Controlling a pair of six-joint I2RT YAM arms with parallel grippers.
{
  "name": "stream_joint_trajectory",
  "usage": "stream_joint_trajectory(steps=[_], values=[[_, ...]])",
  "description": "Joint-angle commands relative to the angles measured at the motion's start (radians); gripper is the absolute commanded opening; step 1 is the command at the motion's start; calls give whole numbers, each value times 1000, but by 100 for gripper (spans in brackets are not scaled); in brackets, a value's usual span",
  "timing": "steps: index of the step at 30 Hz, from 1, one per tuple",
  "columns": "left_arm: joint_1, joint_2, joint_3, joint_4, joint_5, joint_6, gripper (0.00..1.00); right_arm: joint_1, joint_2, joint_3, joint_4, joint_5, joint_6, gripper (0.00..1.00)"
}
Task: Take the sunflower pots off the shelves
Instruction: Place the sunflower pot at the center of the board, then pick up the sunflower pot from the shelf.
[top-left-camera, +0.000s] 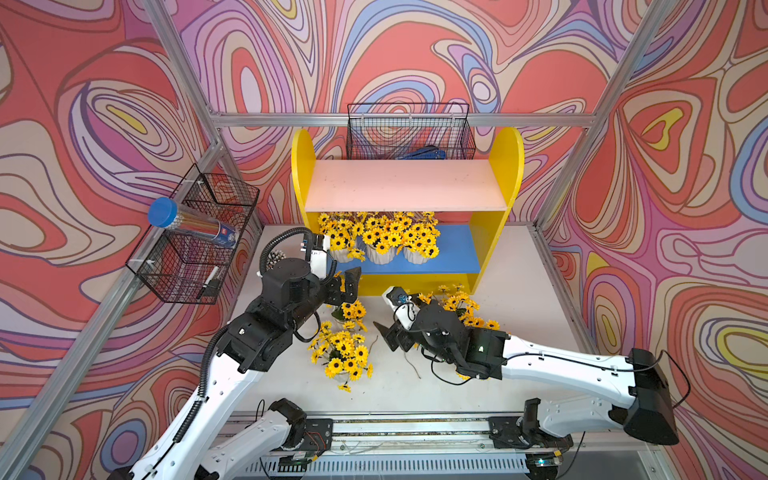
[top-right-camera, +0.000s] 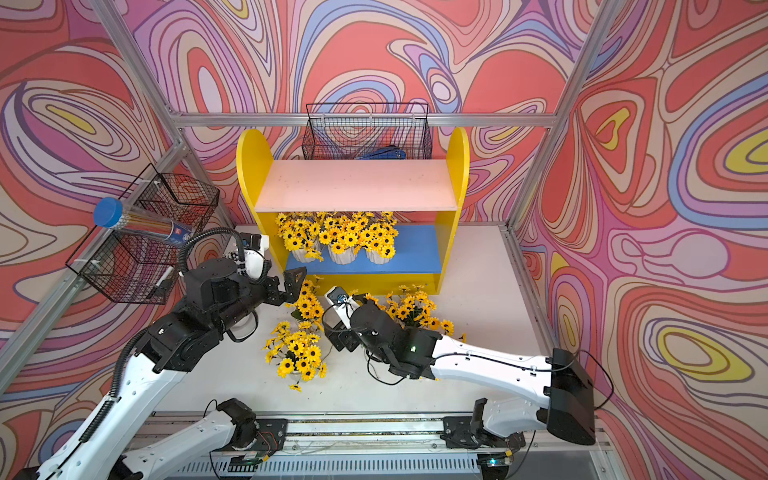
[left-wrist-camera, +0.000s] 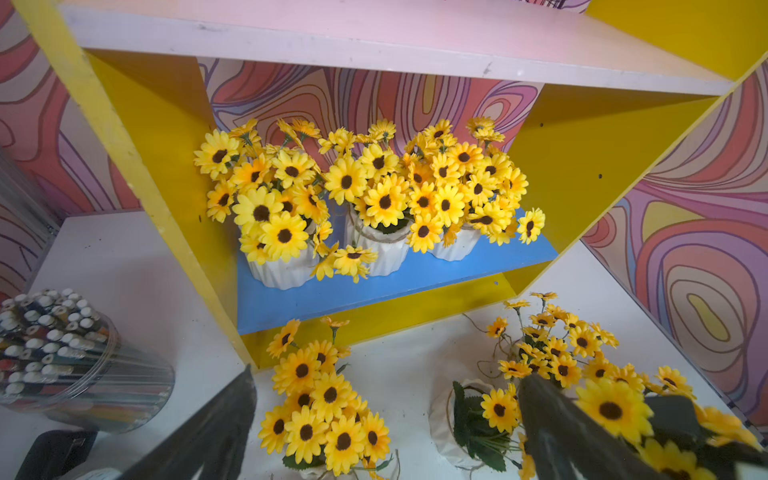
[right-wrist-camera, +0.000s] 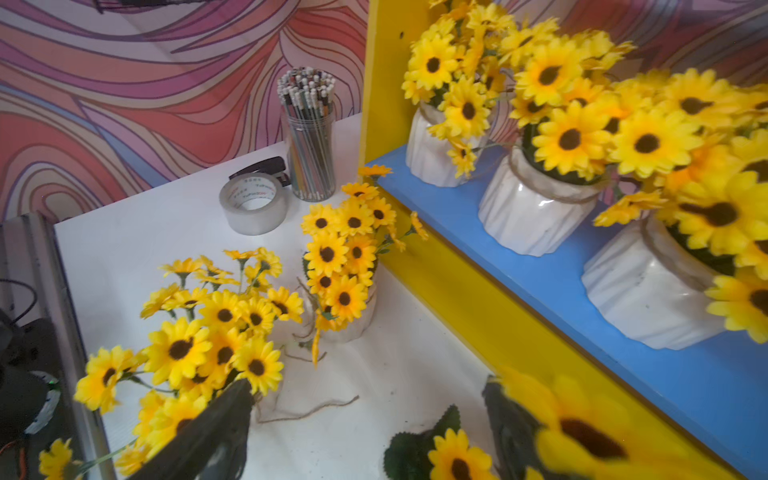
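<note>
Now, shelves (top-left-camera: 498, 199): three sunflower pots (top-left-camera: 380, 251) are sitting on the blue lower board (top-left-camera: 453, 249).
Table (top-left-camera: 519, 299): more pots (top-left-camera: 343, 357) are resting just in front.
Left gripper (left-wrist-camera: 388, 395): hovering, fingers spread.
Right gripper (right-wrist-camera: 368, 388): likewise spread, pinching nothing.

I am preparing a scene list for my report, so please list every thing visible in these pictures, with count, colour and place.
shelves: one, yellow with pink and blue boards, at the table's back
sunflower pots on the blue board: three show, white, yellow flowers
sunflower pots on the table: at least three, same colours, before the shelves
wire baskets: two, black, on the frame rails
capped tube: one, clear with blue cap, in the side basket
cup of pencils: one, clear, beside the shelves
tape roll: one, greyish, by the cup
table: one, white, inside the frame
left gripper: one, black, open, by the shelves' front corner
right gripper: one, black, open, among the table pots
</note>
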Motion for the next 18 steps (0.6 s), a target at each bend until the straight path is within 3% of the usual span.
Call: stream_joint_trajectory(steps=[1,12,18], values=[[5,13,31,30,35,26,100,-61,-45,18,-4,-22,-17,90],[4,12,-36,130,93,45,100,-320,-114,41,-31,-83,-16,89],[4,3,-61,137,102,64,100,-476,-86,57,-11,-192,21,90]])
